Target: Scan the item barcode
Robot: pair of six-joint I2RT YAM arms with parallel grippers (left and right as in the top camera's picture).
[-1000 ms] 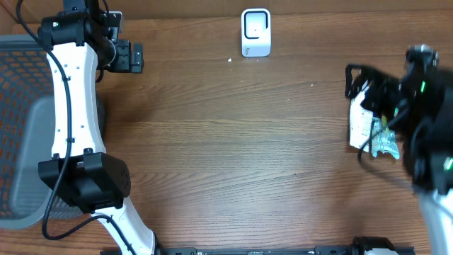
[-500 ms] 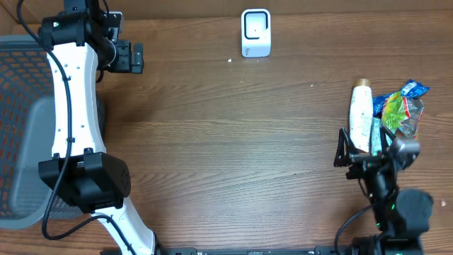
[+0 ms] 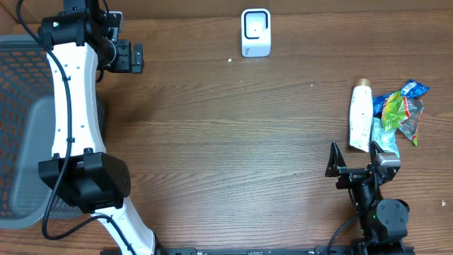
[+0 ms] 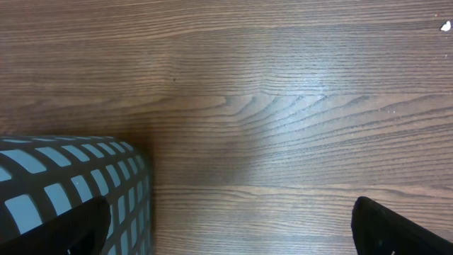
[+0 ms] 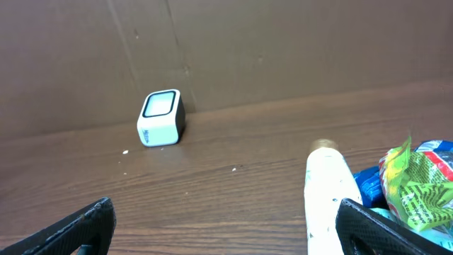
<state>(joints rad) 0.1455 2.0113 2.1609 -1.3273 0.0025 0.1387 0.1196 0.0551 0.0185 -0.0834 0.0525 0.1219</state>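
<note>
We see the left arm (image 3: pixel 71 106) stretched from its base at the near left edge along the mesh basket (image 3: pixel 18 106) to the far left corner of the table (image 3: pixel 226 142). Its wrist is turned down, so the left pincer (image 3: pixel 131 57) looks onto bare wood just beside the basket's rim. Its fingers are spread wide with nothing between them.

The right arm (image 3: pixel 386 216) is folded low at the near right edge. The right pincer (image 3: pixel 354 164) is held level and faces the far side. Its fingers (image 5: pixel 88 219) are also spread wide and pinch nothing.

The items lie on the right side of the table, just ahead of the right pincer and not touching it. A white bottle (image 3: pixel 361 117) lies on its side with its cap towards the far edge. Crumpled snack packets (image 3: pixel 402 112) in green, blue and red lie against the bottle's right side.

The white barcode scanner (image 3: pixel 255 32) stands at the far edge near the middle, well apart from both pincers and the items.
</note>
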